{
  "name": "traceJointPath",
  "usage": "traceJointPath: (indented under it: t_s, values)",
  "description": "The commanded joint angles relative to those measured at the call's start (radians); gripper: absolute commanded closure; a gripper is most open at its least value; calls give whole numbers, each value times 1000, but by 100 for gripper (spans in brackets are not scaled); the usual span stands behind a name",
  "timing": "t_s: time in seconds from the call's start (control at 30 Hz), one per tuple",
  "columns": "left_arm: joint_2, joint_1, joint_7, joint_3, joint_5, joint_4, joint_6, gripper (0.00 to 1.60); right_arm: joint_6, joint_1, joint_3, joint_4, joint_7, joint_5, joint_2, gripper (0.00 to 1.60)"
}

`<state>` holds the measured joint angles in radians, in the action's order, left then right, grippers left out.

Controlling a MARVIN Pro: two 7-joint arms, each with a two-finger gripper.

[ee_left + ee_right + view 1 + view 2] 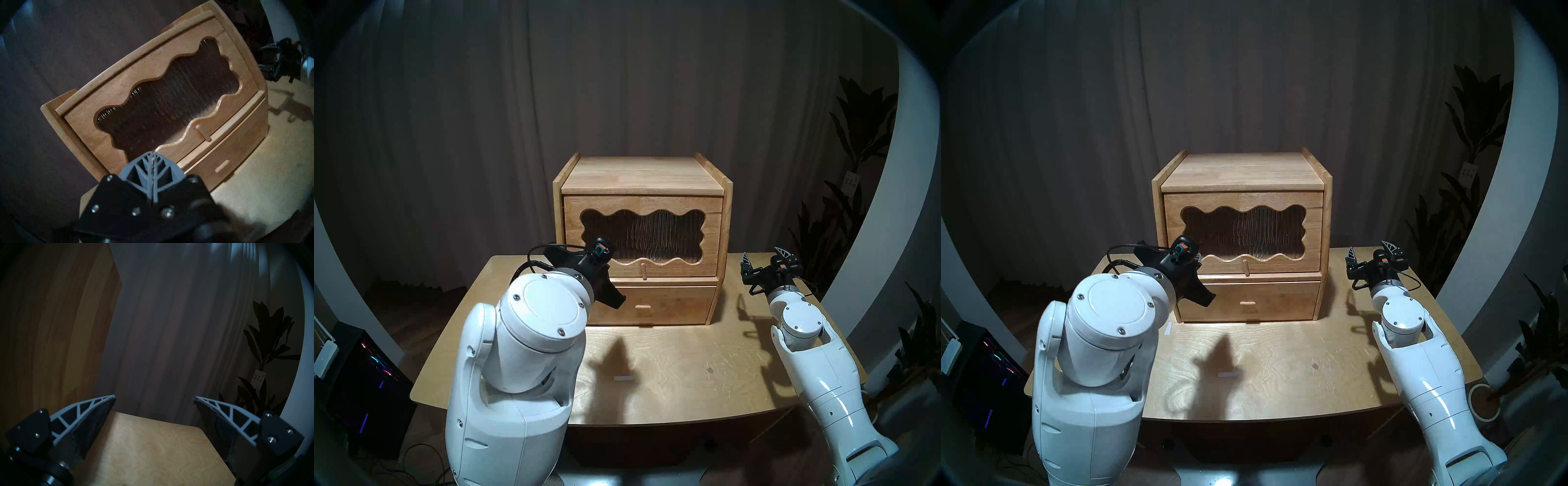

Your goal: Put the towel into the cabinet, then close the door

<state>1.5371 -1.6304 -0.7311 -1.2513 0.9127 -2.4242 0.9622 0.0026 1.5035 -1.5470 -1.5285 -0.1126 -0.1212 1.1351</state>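
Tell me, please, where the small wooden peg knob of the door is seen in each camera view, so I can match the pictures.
Head stereo left: peg knob, centre, under the wavy window.
Head stereo right: peg knob, near centre, under the window.
Left wrist: peg knob, right of centre, tilted.
Right wrist: not in it.
Shared landmark: the drawer pull lies below the knob in those three views.
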Motion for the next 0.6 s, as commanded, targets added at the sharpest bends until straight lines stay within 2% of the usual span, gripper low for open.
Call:
traceJointPath:
  t_s: [0.0, 0.07, 0.23, 0.27, 0.3, 0.33, 0.37, 0.5, 0.53, 0.57]
  values:
    - [66, 59, -18, -95, -69, -19, -2, 0, -7, -13, -1, -20, -1, 0, 1, 0]
    - [82, 71, 4, -154, -73, -19, -2, 0, -7, -13, -1, -19, -1, 0, 1, 0]
    - [89, 103, 81, -240, -49, -19, -2, 0, -7, -13, -1, -18, 0, 0, 1, 0]
    - [80, 105, 105, -241, -25, -19, -2, 0, -7, -13, -1, -18, 0, 0, 1, 0]
    - [81, 106, 128, -278, -23, -19, -2, 0, -7, -13, -1, -18, 0, 0, 1, 0]
    - [72, 109, 134, -274, 0, -19, -2, 0, -7, -13, -1, -18, 0, 0, 1, 0]
    - [77, 104, 167, -309, -5, -19, -2, 0, -7, -13, -1, -19, 0, 0, 1, 0]
    - [77, 76, 228, -367, 7, -19, -7, 0, -8, -13, -1, -20, 0, 0, 1, 0]
    - [78, 68, 252, -399, 3, -19, -17, 0, -8, -13, -1, -20, 0, 0, 1, 0]
    - [77, 58, 261, -399, 10, -19, -17, 0, -8, -13, -1, -20, 0, 0, 1, 0]
